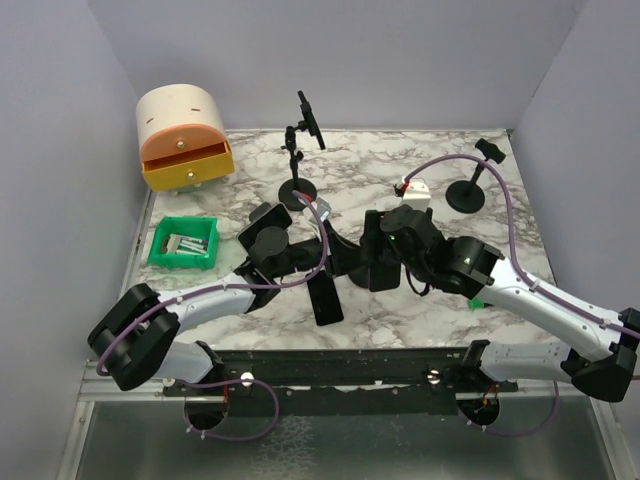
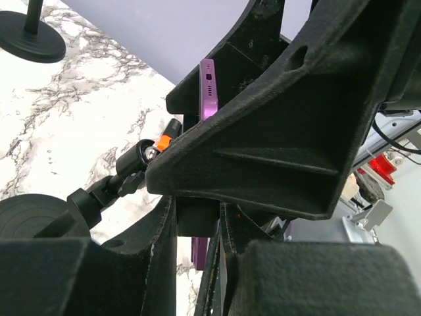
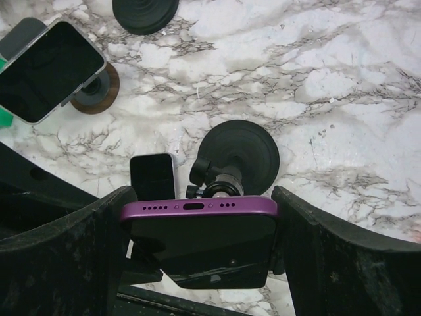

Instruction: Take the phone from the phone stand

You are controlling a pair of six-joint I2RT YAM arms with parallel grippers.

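Right gripper (image 3: 199, 224) holds the purple phone (image 3: 197, 242) by both side edges, just over the phone stand (image 3: 240, 153); the left gripper (image 2: 197, 247) is close, but I cannot tell its opening.

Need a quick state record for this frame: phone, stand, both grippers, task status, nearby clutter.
phone: purple phone, held on edge, right above the phone stand
right gripper: one finger against each side of the purple phone
left gripper: by the stand's arm; grip unclear
task status: phone not visibly lifted clear of the stand
clutter: black phone lying flat; green bin on the left
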